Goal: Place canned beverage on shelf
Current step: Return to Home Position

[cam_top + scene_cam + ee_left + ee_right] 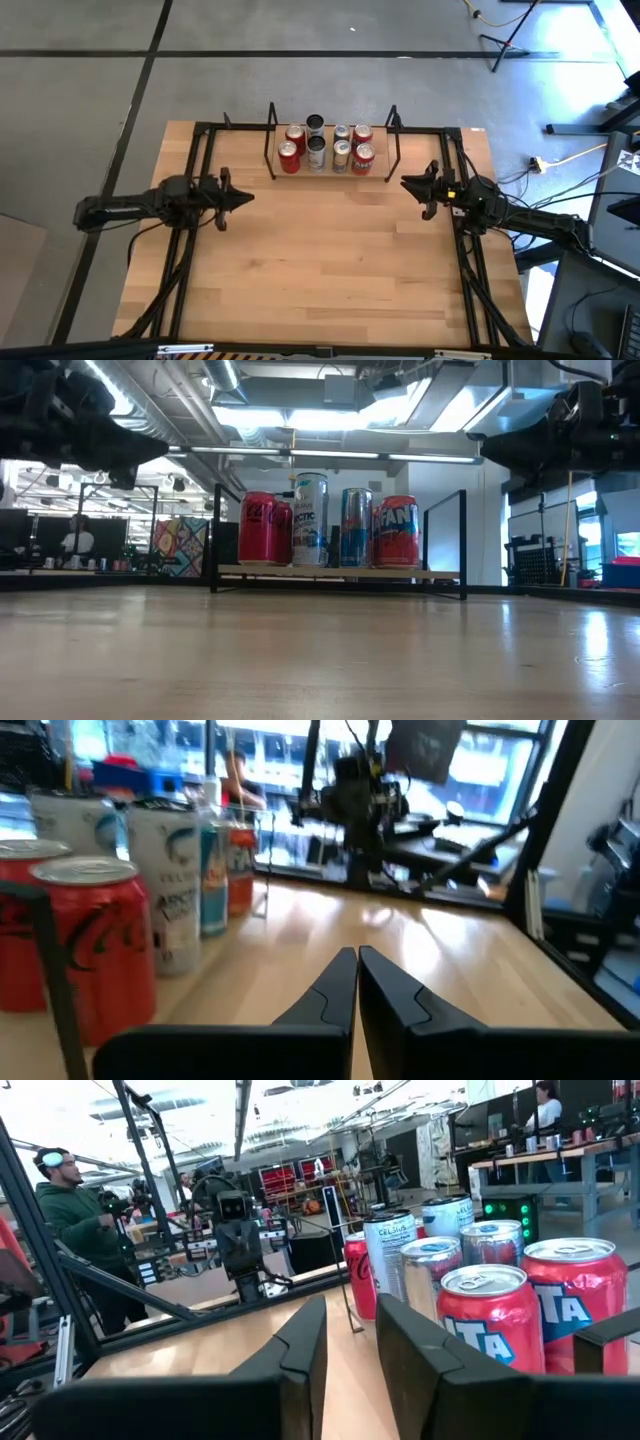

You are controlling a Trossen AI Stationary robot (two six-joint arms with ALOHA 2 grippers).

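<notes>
Light-wood planking forms the table (330, 270), which is seen under bright ceiling lights in a workshop room. At the middle of the table's far edge the shelf (340, 572) is set, and eight cans are stood upright on it in two rows of four. Two red cola cans (291, 150) are placed at its left end, two silver-and-dark cans (316, 140) next, then two silver-blue cans (341, 145), and the two red Fanta cans (362, 150) at its right end, one just behind the other. The left gripper (248, 197) is held above the table toward its left edge, well apart from the shelf, with its jaws together. The right gripper (406, 183) is held toward the right edge, near the shelf's right end, its jaws parted a little with nothing between them. A person in a green hooded top (70, 1205) is seen beyond the table.
</notes>
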